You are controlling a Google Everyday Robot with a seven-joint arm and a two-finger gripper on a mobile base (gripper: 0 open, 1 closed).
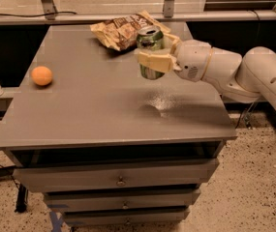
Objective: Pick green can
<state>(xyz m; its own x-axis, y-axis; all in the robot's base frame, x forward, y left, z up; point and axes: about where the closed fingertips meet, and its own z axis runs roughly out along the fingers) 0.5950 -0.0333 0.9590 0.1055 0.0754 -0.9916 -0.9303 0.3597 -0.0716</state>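
The green can point(150, 40) is a shiny green drink can with a silver top, held upright in the air above the grey table point(103, 115). My gripper point(153, 58) reaches in from the right on a white arm and is shut on the can, with a pale finger point(156, 61) across its front. The can hangs clear of the tabletop, over the right middle part, and its shadow falls on the surface below.
A crumpled brown snack bag point(124, 29) lies at the table's far edge, just behind the can. An orange ball point(42, 75) sits at the left. Drawers are under the table's front. A metal rail runs behind the table.
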